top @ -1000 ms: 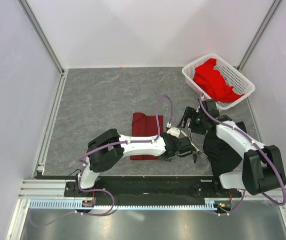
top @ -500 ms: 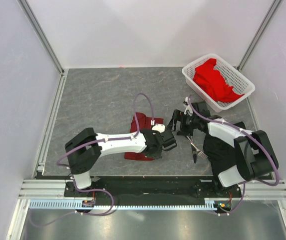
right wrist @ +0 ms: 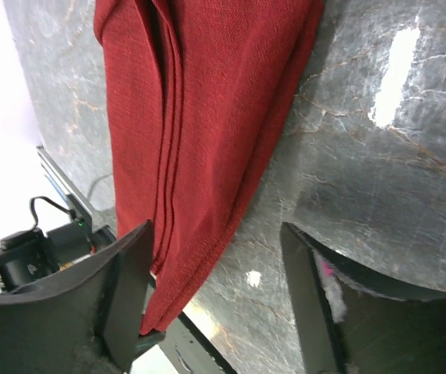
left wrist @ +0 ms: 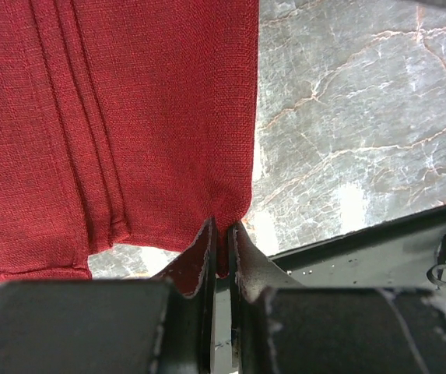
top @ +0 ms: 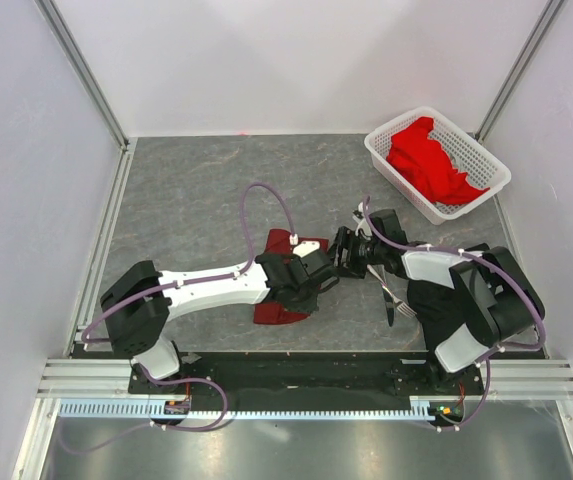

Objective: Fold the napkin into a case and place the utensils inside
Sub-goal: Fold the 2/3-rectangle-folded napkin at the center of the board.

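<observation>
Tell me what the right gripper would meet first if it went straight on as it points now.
Probably the napkin: in the right wrist view its edge lies straight ahead of the open right gripper, held up off the table by the left one. The depth is hard to judge.

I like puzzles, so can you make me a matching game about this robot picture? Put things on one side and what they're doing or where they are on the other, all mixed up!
Things:
1. left pincer
2. right pincer
3. basket
4. utensils

Places and states:
A. lying loose on the grey table
B. shut on the edge of the dark red napkin
C. open, right by the napkin
D. white, in the far right corner, with a bright red cloth inside

Pairs: 1-B, 2-C, 3-D, 4-A
</observation>
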Controlling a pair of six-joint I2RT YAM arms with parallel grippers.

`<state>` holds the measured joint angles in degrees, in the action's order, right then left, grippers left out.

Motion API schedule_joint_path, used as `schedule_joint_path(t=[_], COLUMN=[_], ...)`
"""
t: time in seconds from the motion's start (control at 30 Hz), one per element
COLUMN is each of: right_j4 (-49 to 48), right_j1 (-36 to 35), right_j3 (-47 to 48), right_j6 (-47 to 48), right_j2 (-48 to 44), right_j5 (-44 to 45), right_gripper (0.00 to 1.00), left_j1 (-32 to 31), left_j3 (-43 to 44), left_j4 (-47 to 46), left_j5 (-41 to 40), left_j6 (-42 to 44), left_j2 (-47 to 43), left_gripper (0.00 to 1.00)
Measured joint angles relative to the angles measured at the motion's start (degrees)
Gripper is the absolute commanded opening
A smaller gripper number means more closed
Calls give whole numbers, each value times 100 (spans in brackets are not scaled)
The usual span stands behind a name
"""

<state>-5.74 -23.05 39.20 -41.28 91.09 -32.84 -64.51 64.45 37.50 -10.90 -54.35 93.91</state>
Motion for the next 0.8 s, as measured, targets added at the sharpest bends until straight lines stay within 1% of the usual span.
schedule_joint_path(t=[0.1, 0.13, 0.2, 0.23, 0.37, 0.43, 0.5, 0.63, 0.67, 0.7, 0.8], right_j4=[-210, -293, -420, -483, -693, -741, -765, -776, -778, -785, -804], right_j1=[-7, -9, -11, -11, -11, -17, -17, -17, -17, -17, -17], right_j3=[-72, -85, -101, -105, -107, -107, -107, -107, -107, -107, -103], right_j6=[-151, -188, -247, -269, -380, -398, -398, -372, -367, -358, -330], right_j2=[39, 72, 149, 197, 374, 400, 409, 450, 470, 496, 566], right_j5=[-37, -44, -57, -68, -87, -87, -83, -81, -79, -76, -81], right_gripper=[67, 63, 60, 55, 48, 42, 39, 28, 24, 16, 0], left_j1=[33, 42, 44, 44, 44, 44, 44, 44, 44, 44, 44], left_j3=[-37, -37, -37, -37, -39, -50, -76, -109, -109, -109, -109], left_j4=[-2, -13, -42, -52, -105, -131, -151, -186, -197, -210, -249], left_j5=[63, 79, 103, 109, 188, 212, 234, 273, 295, 313, 365], left_j6=[0, 0, 0, 0, 0, 0, 0, 0, 0, 0, 0], left_j2=[-81, -107, -155, -181, -225, -225, -227, -227, -227, -227, -236], left_gripper=[2, 2, 2, 2, 2, 2, 2, 2, 2, 2, 3])
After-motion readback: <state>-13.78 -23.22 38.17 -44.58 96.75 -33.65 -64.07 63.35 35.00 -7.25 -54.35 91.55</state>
